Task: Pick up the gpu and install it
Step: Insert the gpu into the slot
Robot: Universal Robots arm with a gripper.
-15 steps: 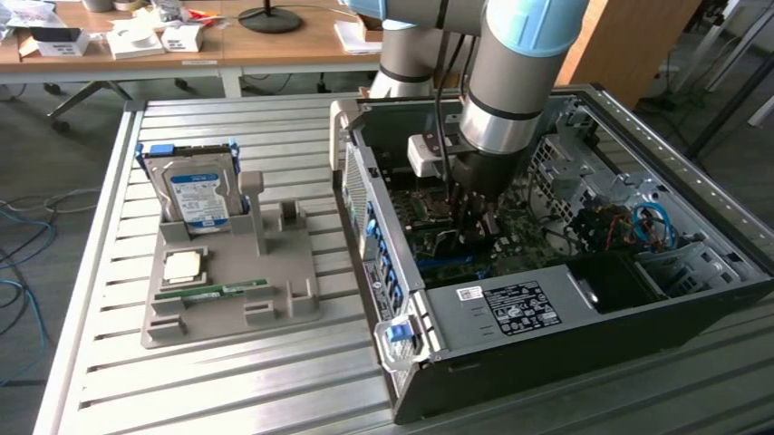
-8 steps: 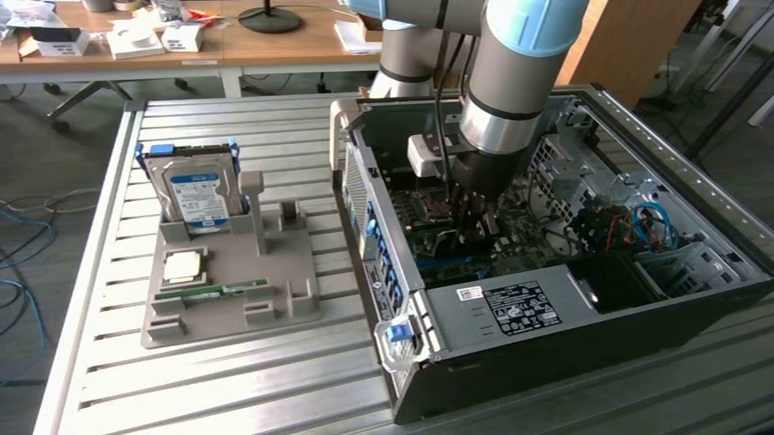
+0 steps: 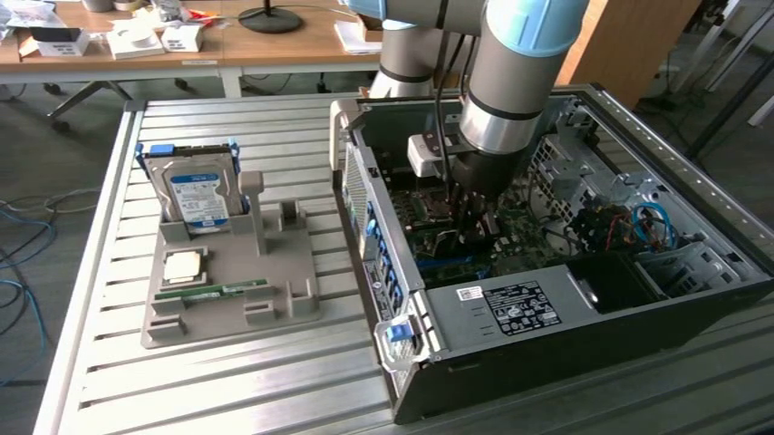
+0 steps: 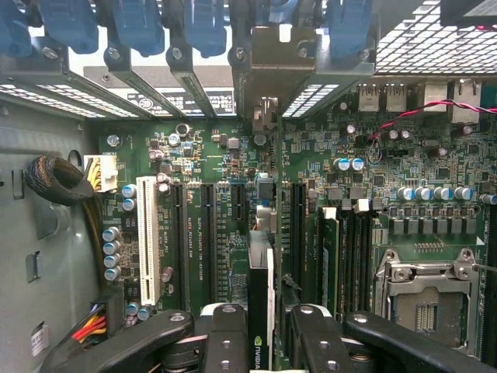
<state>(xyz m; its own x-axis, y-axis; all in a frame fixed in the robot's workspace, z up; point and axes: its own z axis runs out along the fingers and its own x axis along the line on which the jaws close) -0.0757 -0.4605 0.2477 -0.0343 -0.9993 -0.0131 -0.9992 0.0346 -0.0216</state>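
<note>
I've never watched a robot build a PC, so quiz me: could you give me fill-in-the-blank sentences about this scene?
1. The fingers clamp the ____ inside the computer case.
2. In the grey holder, the ____ stands upright.
3. The memory stick lying in that holder is coloured ____.
Missing words: gpu; hard drive; green.

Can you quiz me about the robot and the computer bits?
1. True or false: the pincer is shut on the gpu.
2. What stands upright in the grey holder? A hard drive, B keyboard, C fan.
3. Fill in: the arm reaches down into the open computer ____.
Key: 1 true; 2 A; 3 case.
</note>
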